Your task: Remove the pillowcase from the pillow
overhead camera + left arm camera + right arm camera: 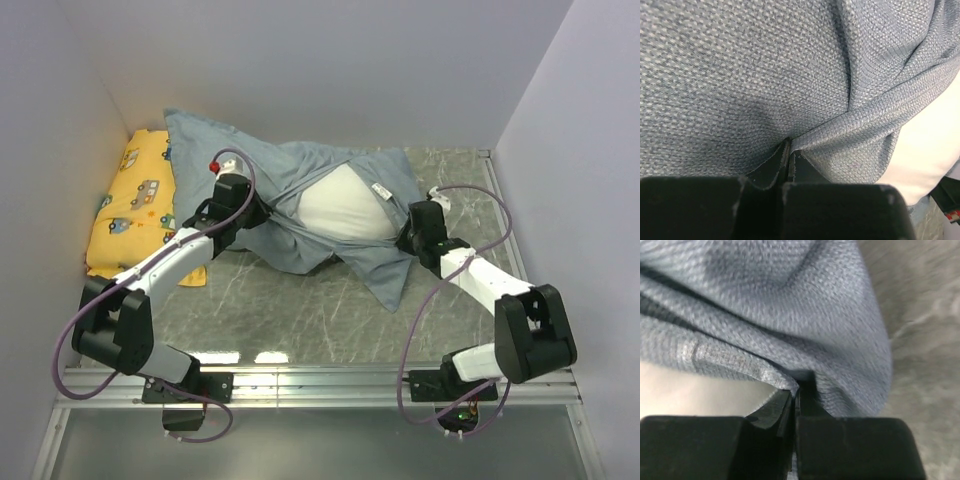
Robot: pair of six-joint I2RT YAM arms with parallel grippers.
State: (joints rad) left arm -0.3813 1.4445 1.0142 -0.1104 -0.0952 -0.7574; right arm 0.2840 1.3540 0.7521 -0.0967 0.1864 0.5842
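The blue-grey pillowcase [255, 170] lies crumpled across the back of the table, its opening spread wide. The white pillow [345, 205] shows through that opening between the two arms. My left gripper [262, 212] is shut on a fold of the pillowcase at the opening's left edge; the left wrist view shows its jaws [789, 150] pinching the fabric [740, 75], with the pillow [930, 150] at the right. My right gripper [408, 238] is shut on the pillowcase edge at the opening's right side; the right wrist view shows its jaws [797, 390] clamped on the cloth [790, 300], the pillow [685, 390] to the left.
A yellow cushion with cartoon vehicles [130, 205] lies at the back left against the wall, partly under the pillowcase. White walls enclose the left, back and right. Grey marbled tabletop [300, 310] shows in front of the pillow. A metal rail [320, 378] runs along the near edge.
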